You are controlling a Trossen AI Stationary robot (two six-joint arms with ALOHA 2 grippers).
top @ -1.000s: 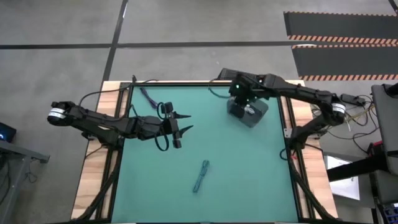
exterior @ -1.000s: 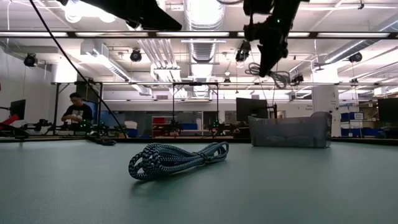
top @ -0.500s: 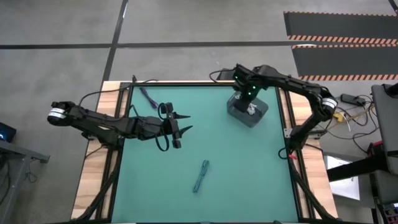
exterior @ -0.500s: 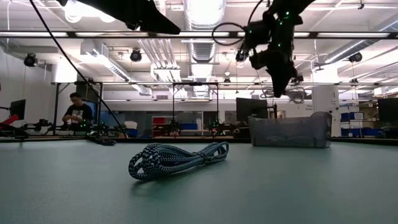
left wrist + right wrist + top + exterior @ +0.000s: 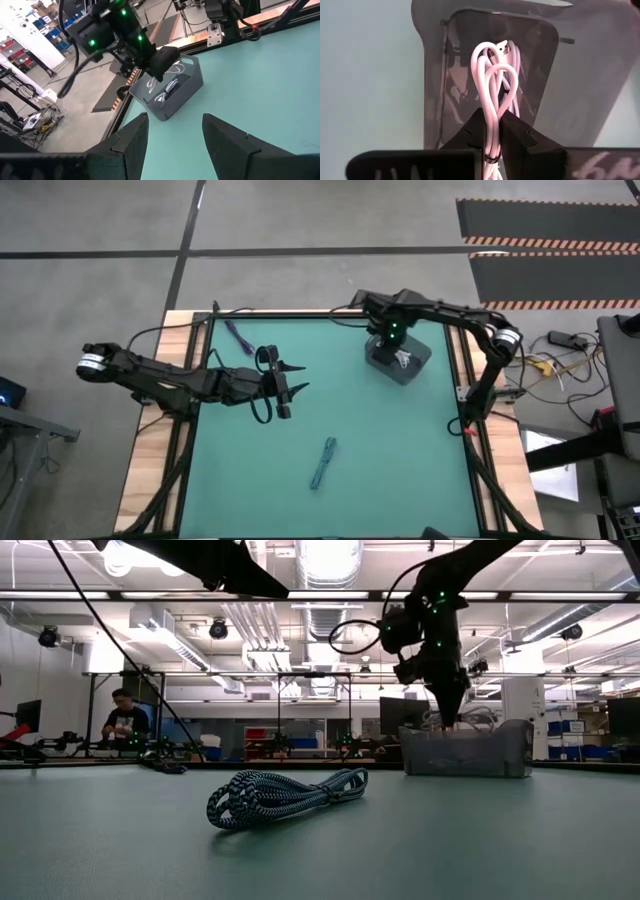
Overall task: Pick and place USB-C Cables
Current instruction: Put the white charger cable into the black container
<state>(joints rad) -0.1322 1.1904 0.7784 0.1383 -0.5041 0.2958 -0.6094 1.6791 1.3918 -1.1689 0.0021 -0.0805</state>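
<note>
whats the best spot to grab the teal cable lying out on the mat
Grip the teal cable across the middle of its bundle, coming straight down from above. It lies flat as a narrow, elongated coil in open mat with nothing close to it, so fingers set across its short width should close on all the strands. The open left gripper is the nearer one; the right gripper holds a white cable over the grey bin.

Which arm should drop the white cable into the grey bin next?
Right. The right gripper is shut on the white looped USB-C cable directly over the grey plastic bin. The left gripper is open at mid-table, apart from the bin.
</note>
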